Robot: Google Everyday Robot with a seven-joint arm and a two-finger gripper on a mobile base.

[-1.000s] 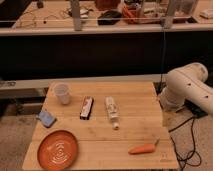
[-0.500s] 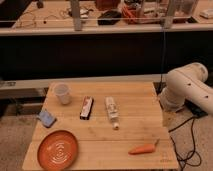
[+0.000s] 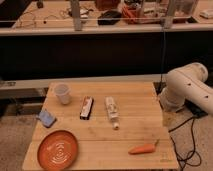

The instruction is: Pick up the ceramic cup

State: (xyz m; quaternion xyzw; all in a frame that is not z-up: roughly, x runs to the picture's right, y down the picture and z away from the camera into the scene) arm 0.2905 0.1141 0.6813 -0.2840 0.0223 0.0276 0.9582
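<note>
A wooden surface (image 3: pixel 136 102) stands in the middle of the room. The cup (image 3: pixel 62 93) is small and white. It stands the right way up near the back left corner of the surface, and nothing touches it. To the right of the cup lies a dark flat bar (image 3: pixel 87 108) with its long side pointing from front to back. Just beside the bar, further right, lies a white tube (image 3: pixel 112 111) with its small cap end pointing to the front. In front of the cup, close to the left edge, there is a small blue thing (image 3: pixel 46 118); I cannot tell what it is. A big round orange plate (image 3: pixel 57 149) sits at the front left corner. An orange carrot (image 3: pixel 143 148) lies near the front right edge, well apart from the plate and the cup. The robot's fat white arm (image 3: pixel 187 89) is off to the right side of the surface, far from the cup. The gripper is out of sight past that arm, so I cannot tell if it is loose or holding on to something. A dark cable (image 3: pixel 192 140) runs over the floor under the arm. Behind the surface there is a long bench (image 3: pixel 100 29) with many things on top.
</note>
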